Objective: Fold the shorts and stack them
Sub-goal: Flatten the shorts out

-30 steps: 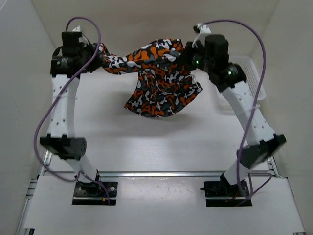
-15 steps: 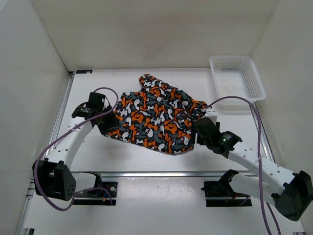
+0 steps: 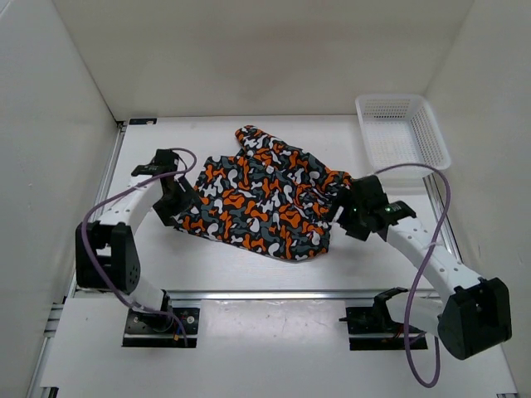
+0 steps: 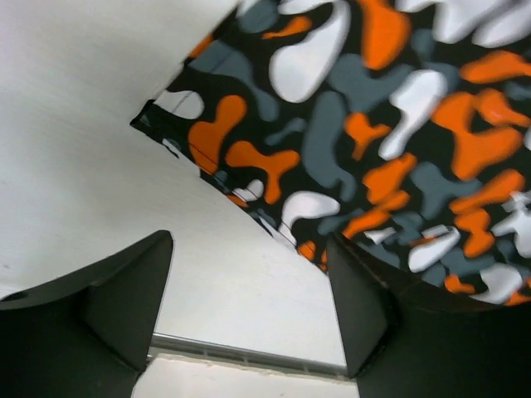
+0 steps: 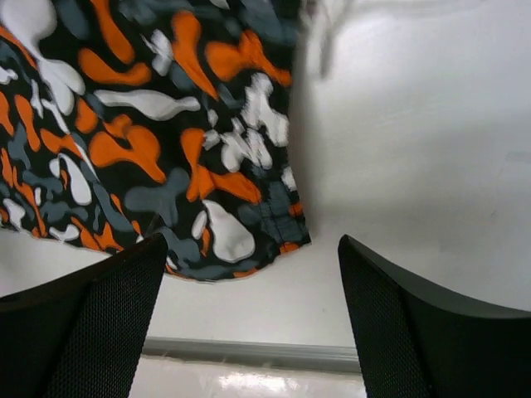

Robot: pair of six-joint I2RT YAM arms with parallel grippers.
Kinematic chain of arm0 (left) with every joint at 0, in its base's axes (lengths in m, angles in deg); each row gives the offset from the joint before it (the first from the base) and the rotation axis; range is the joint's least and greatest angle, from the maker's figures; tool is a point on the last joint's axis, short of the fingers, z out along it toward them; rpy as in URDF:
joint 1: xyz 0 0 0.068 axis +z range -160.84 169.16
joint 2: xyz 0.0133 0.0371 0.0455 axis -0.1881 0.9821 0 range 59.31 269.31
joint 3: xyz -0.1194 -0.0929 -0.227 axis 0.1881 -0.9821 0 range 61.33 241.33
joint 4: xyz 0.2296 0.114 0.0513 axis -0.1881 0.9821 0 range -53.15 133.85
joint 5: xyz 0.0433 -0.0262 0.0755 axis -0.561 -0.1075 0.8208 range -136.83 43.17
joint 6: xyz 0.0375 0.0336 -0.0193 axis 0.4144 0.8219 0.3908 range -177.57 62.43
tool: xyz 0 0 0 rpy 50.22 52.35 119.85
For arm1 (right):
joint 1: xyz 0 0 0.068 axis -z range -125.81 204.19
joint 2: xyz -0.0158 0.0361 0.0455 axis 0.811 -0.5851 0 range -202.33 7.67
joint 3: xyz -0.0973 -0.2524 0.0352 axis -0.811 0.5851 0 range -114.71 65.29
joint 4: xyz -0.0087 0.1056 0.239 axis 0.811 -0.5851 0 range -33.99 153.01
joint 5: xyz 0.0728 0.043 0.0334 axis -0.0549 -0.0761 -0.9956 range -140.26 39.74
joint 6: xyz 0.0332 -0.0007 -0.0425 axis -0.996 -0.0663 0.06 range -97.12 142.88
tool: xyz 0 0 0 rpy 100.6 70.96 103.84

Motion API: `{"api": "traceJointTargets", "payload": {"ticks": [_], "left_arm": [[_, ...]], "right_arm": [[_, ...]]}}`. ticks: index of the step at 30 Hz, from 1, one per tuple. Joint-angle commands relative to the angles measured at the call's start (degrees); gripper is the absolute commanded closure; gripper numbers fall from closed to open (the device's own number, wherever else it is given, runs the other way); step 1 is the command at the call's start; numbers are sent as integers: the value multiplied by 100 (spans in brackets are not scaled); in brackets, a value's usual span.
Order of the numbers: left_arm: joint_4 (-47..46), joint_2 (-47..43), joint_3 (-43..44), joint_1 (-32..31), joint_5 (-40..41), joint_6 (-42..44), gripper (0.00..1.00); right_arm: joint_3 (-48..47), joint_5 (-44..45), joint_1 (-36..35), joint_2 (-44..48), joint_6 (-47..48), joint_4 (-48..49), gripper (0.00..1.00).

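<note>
Mesh basket [image 3: 403,133]; shorts [image 3: 261,199] lie outside (on table [image 3: 236,267]).

shorts [image 3: 265,203] spread on table [image 3: 249,261], left hand [image 3: 179,203] at one edge, right hand [image 3: 344,214] opposite

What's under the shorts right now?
The shorts lie spread on the white table, which shows around them. Anything beneath the cloth is covered and cannot be seen.
</note>
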Motion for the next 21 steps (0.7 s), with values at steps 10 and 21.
{"api": "traceJointTargets", "payload": {"ticks": [10, 21], "left_arm": [[-556, 1129, -284, 466, -80, -15, 18], [-723, 1605, -109, 519, -124, 37, 79]], "right_arm": [[2042, -2767, 1067, 234, -1409, 1495, 22], [2499, -2951, 1015, -548, -2060, 2759, 33]]}}
